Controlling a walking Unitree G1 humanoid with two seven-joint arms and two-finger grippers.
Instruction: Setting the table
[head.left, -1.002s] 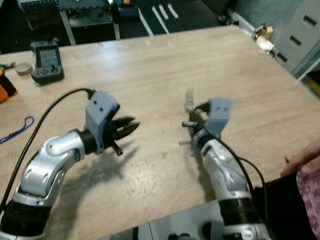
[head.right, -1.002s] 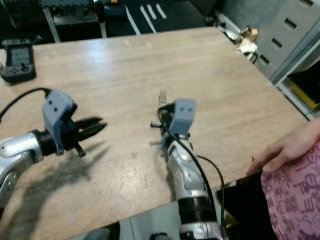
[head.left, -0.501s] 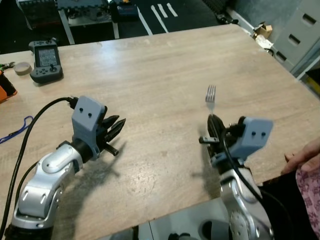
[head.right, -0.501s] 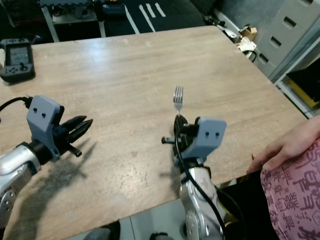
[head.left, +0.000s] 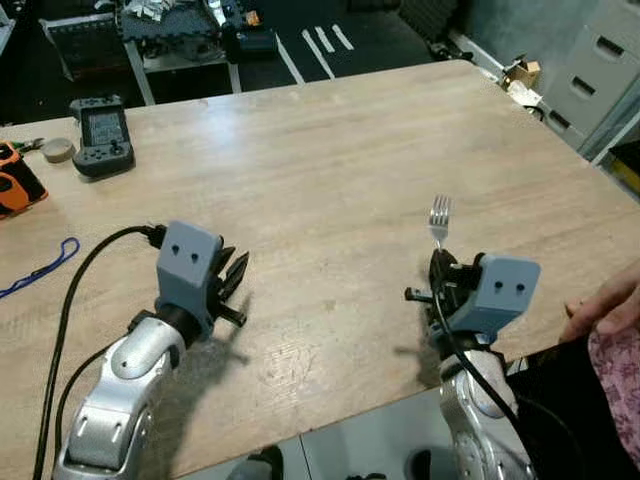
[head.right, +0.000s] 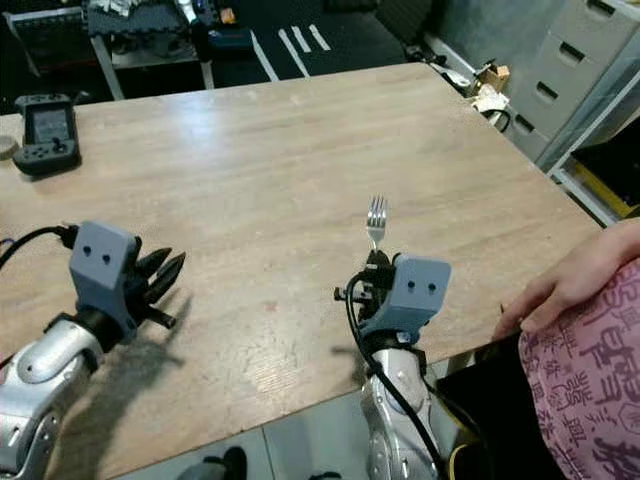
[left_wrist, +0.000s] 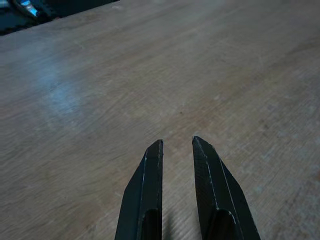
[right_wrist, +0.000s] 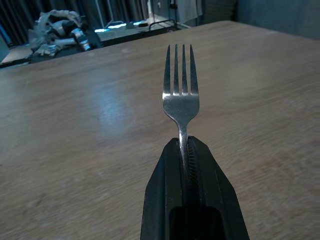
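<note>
A silver fork (head.left: 438, 219) sticks out forward from my right gripper (head.left: 439, 262), tines (right_wrist: 180, 62) pointing away over the wooden table (head.left: 330, 150). The right fingers (right_wrist: 165, 187) are shut on the fork's handle, just above the table near its front edge on the right. My left gripper (head.left: 234, 277) hovers low over the table at the front left, its two black fingers (left_wrist: 147, 187) a narrow gap apart with nothing between them.
A handheld controller (head.left: 103, 133), a tape roll (head.left: 58, 150), an orange object (head.left: 15, 185) and a blue cord (head.left: 40, 268) lie at the table's far left. A person's hand (head.left: 605, 305) and patterned sleeve (head.right: 590, 390) rest at the front right edge. Drawers (head.right: 590, 60) stand at the right.
My right gripper has carried the fork to the right and back toward the table's front edge. The left gripper has barely moved. The camera view has shifted slightly.
</note>
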